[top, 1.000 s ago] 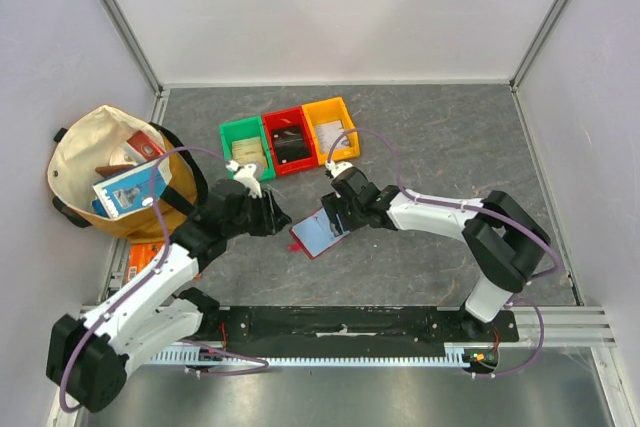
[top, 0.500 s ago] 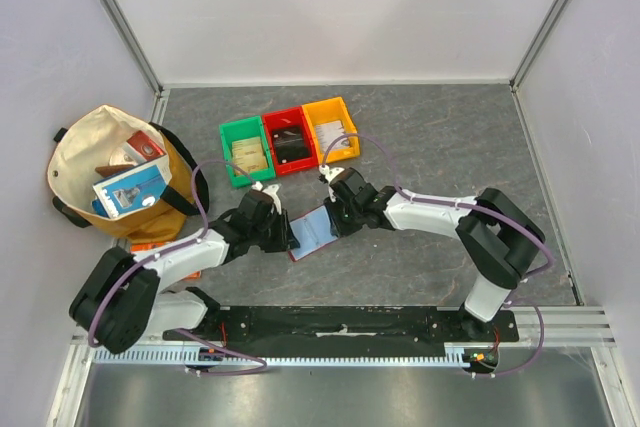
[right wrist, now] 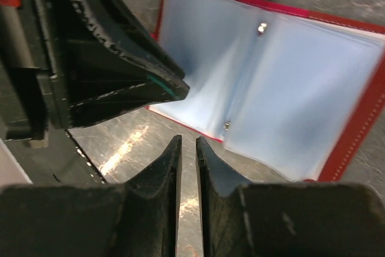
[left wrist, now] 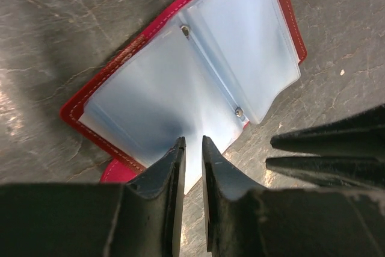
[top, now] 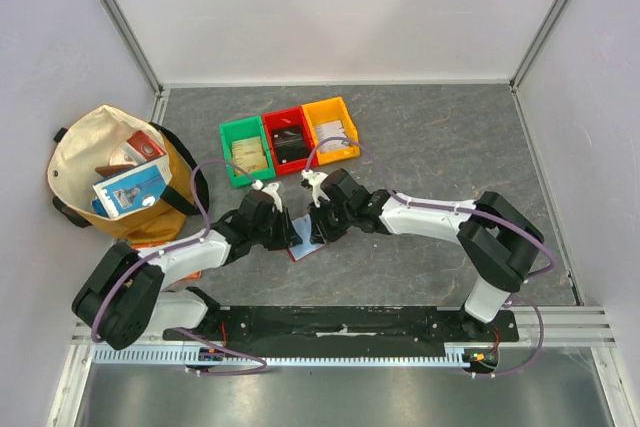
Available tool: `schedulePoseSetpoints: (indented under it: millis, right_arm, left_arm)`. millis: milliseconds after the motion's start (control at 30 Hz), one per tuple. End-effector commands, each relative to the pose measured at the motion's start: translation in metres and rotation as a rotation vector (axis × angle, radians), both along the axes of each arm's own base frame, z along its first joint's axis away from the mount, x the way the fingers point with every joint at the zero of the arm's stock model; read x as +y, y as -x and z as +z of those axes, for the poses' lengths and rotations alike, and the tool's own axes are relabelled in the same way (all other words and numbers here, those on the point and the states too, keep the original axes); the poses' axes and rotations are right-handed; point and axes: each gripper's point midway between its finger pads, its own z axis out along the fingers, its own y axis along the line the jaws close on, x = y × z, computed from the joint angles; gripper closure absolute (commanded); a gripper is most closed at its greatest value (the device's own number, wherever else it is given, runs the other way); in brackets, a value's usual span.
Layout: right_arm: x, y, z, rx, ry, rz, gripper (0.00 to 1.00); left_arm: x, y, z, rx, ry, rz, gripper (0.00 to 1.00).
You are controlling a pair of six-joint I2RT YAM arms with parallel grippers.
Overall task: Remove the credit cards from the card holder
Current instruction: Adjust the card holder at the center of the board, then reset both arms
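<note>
The card holder [top: 306,240] lies open on the grey table, red cover down, pale blue clear sleeves [left wrist: 180,82] up. No credit cards show in the sleeves [right wrist: 289,88]. My left gripper [top: 291,232] is low at the holder's left side. Its tips [left wrist: 192,142] hang over the sleeve's near edge, a narrow gap between them and nothing in it. My right gripper [top: 318,230] is at the holder's right side. Its tips [right wrist: 187,139] are over bare table just off the red edge, also narrowly apart and empty. Each wrist view shows the other gripper's fingers [left wrist: 325,154] close by.
Behind the holder stand a green bin [top: 244,151], a red bin [top: 288,140] and a yellow bin [top: 331,129], each with card-like items inside. A cloth bag [top: 115,172] full of things sits at the left wall, an orange packet [top: 150,247] below it.
Both grippers' jaws have narrowed. The left arm dropped low to the holder's left edge. The right gripper slid left over the holder, which now shows less between the two.
</note>
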Motion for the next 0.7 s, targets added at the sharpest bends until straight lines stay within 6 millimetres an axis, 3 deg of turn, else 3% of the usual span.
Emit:
schedulePoseSetpoints:
  millis: [0,133,233,400,467,567,667]
  right_arm:
    - [0.021,-0.007,0.034,-0.073,-0.087,0.039,0.78]
    - [-0.005,-0.028,0.031,-0.146,-0.001,-0.069,0.63]
    - [-0.042,-0.052,0.034,-0.147,0.01,-0.208,0.46]
    - [-0.132,-0.096,0.056,-0.187,0.001,-0.496,0.19]
    - [-0.172,-0.109,0.071,-0.228,0.01,-0.62,0.11]
    - [-0.231,-0.117,0.099,-0.313,0.021,-0.799,0.02]
    - [-0.28,-0.114,0.133,-0.436,0.039,-0.953,0.02]
  left_arm:
    - [0.013,-0.004,0.006,-0.034,-0.047,0.061,0.77]
    - [0.023,-0.013,0.024,-0.088,-0.082,0.097,0.7]
    - [0.033,-0.023,0.046,-0.144,-0.104,0.127,0.6]
    - [0.065,-0.041,0.097,-0.249,-0.091,0.246,0.32]
    - [0.079,-0.042,0.125,-0.312,-0.088,0.279,0.3]
    - [0.112,-0.042,0.173,-0.446,-0.153,0.385,0.18]
    - [0.15,-0.035,0.214,-0.568,-0.233,0.513,0.08]
